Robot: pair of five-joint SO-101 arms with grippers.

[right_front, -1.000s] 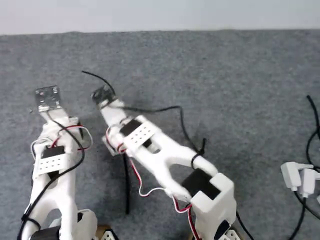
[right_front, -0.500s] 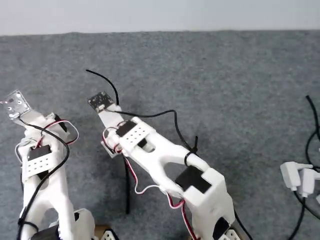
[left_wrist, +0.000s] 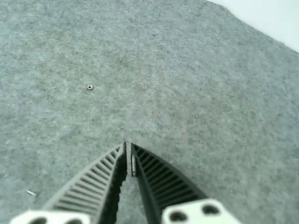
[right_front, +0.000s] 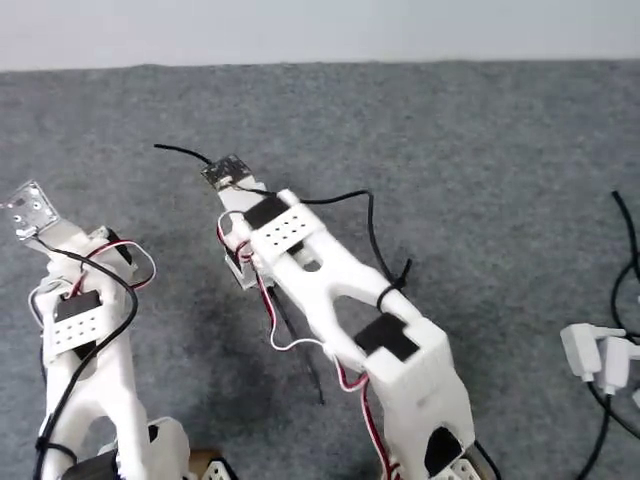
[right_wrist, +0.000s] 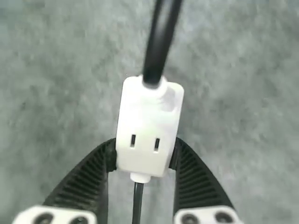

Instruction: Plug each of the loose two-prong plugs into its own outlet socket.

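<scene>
The right arm's fingers (right_wrist: 88,182), black and ribbed, are clamped on the two sides of a white plastic outlet socket block (right_wrist: 148,126). The block's face, with two narrow slots, is turned toward the wrist camera. A thick black cable (right_wrist: 161,37) leaves the far end of the block. A thinner black cord (right_wrist: 137,203) shows at its near end, between the fingers. The block is held over the grey felt-covered bench (right_front: 480,180), left of centre.

In the high view, the white right arm (right_front: 330,290) runs from the near edge toward the far left. A bare circuit board (right_front: 228,172) sits at its far tip, and the arm itself covers the fingers and block from above. A black lead (right_front: 300,350) lies on the felt under this arm.

The left arm's fingers (left_wrist: 100,179) are pressed together tip to tip with nothing between them, over bare felt at the left side of the bench. A small metal nut (left_wrist: 89,86) lies on the felt beyond the tips. A pale sliver (left_wrist: 31,192) lies beside the fingers.

The white plastic plugs (right_front: 595,355) lie at the right edge of the bench, well apart from both arms, among black leads (right_front: 630,260). Their prongs cannot be made out.
</scene>
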